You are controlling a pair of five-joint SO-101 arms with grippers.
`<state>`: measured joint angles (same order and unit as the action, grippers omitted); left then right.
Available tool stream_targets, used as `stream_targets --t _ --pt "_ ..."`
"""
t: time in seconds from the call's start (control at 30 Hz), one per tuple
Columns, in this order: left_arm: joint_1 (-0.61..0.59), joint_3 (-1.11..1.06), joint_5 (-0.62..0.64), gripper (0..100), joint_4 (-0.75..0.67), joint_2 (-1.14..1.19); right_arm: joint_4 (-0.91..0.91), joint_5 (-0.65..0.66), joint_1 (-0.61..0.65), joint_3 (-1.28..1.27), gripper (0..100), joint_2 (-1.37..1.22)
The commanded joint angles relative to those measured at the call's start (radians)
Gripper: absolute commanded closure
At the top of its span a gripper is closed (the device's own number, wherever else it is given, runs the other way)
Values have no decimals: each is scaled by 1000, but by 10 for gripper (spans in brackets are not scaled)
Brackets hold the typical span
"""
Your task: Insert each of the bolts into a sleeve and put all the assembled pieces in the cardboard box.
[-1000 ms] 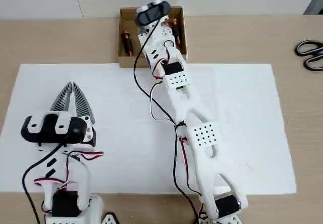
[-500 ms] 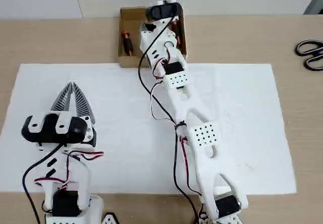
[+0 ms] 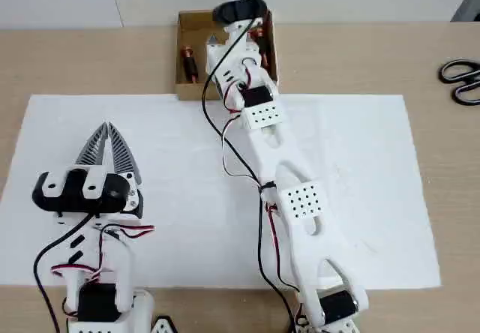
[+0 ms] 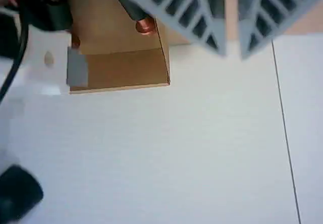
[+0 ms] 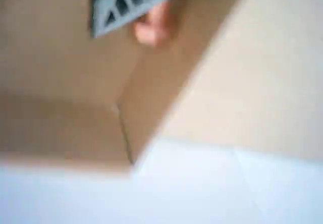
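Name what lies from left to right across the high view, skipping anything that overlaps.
In order: left arm's tool → cardboard box → scissors.

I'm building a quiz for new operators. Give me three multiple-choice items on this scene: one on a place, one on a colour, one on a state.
1. Where do the scissors lie? A on the paper; B on the floor; C on the bare table.
2. What colour is the paper? A white; B blue; C black.
3. How is the left hand? A wide open; B shut, empty; C shut on the scissors.
Key: 1 C, they lie on wood to the right of the paper; 2 A, the sheet is white in the high view; 3 B, its fingers meet with nothing between.
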<state>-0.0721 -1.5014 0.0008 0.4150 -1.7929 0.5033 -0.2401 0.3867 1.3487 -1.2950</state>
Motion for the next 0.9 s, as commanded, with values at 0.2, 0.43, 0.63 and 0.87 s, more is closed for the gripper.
stream_targets --t 0.2,0.43,0.63,0.87 --pt "-5 12 5 994 -23 -9 536 97 -41 334 762 188" --pt "2 5 8 994 -17 -9 1124 276 7 333 761 461" --pt "-3 -64 6 994 -17 -9 1201 302 33 215 761 621" --pt "-5 -180 6 994 -18 -9 1202 342 47 -310 761 1007"
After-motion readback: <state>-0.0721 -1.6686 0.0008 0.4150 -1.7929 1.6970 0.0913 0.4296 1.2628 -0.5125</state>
